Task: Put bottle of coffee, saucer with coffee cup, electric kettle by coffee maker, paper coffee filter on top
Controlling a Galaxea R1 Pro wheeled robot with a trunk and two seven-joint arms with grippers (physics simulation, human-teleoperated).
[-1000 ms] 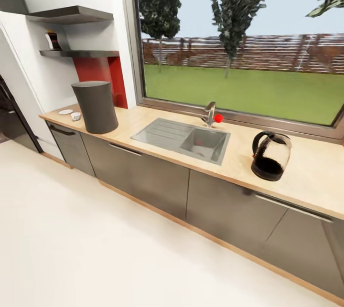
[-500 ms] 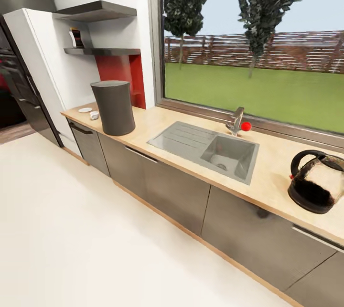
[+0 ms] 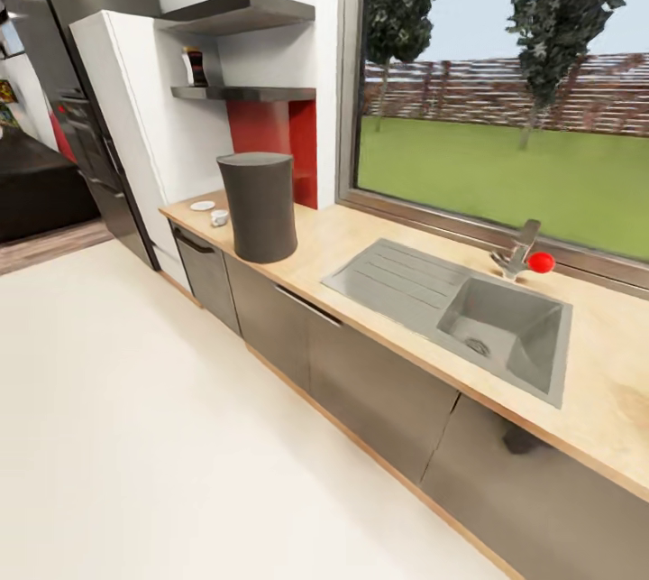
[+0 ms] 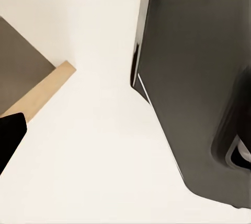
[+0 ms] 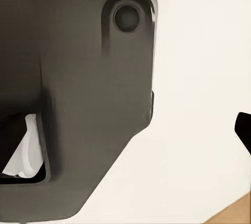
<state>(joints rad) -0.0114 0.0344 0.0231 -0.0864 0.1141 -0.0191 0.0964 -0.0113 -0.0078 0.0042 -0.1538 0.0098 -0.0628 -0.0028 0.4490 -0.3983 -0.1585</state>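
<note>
— Where are the arms? I'm trying to see the grippers.

— From the head view I can't make them out. Each wrist camera looks down past a big dark grey body panel [image 4: 198,78] of the robot onto the pale cream floor [image 3: 135,400]. A black tip [image 4: 9,132] pokes into the left wrist view and another black tip [image 5: 244,130] into the right wrist view, but whether either gripper is open or closed, or holding anything, I cannot tell.

— And the coffee things?

— Take the tall dark grey tapered coffee maker [image 3: 260,206] as the landmark. It stands upright on the light wooden countertop [image 3: 361,237], close to the front edge. Just beyond it toward the white cabinet [image 3: 135,129] lie a small white saucer [image 3: 203,205] and a small white coffee cup [image 3: 219,217], the cup beside the saucer, not on it. Above and behind the coffee maker, on the lower dark wall shelf [image 3: 243,94], sits a dark bottle with a white label [image 3: 194,67].

— How much room is there?

— Plenty of open floor in front of the coffee maker, running along the grey cabinet fronts [image 3: 361,372]. On the other side of the coffee maker, the steel sink with drainboard [image 3: 451,305] is set into the counter, a tap with a red knob [image 3: 525,253] behind it under the big window [image 3: 505,84]. The counter's edge runs diagonally away from the coffee maker.
</note>
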